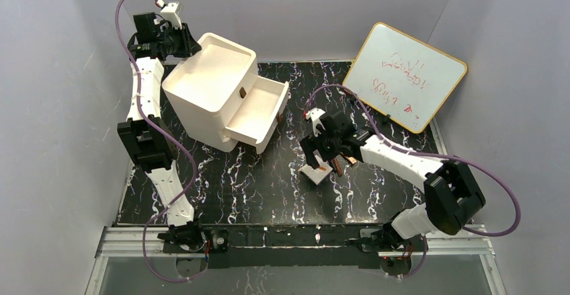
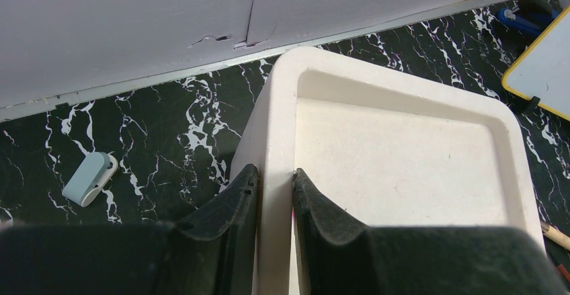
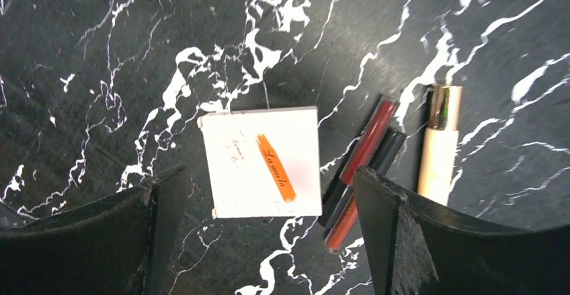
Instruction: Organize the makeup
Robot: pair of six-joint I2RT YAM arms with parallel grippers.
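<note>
I hold the box (image 2: pixel 282 107) rim in the left tool (image 2: pixel 275 194), likely to steady it, with the right tool (image 3: pixel 269 201) wide over the white pad (image 3: pixel 262 162) between its fingers.

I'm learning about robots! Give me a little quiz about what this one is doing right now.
1. True or false: the right fingers are squeezing the white square pad.
2. What are the left fingers pinching? A nothing at all; B the wall of the cream drawer box; C a paper cup.
3. Fill in the blank: the painted streak on the white square pad is ___.

Key: 1 false, they stand open with the pad lying between them. 2 B. 3 orange.
</note>
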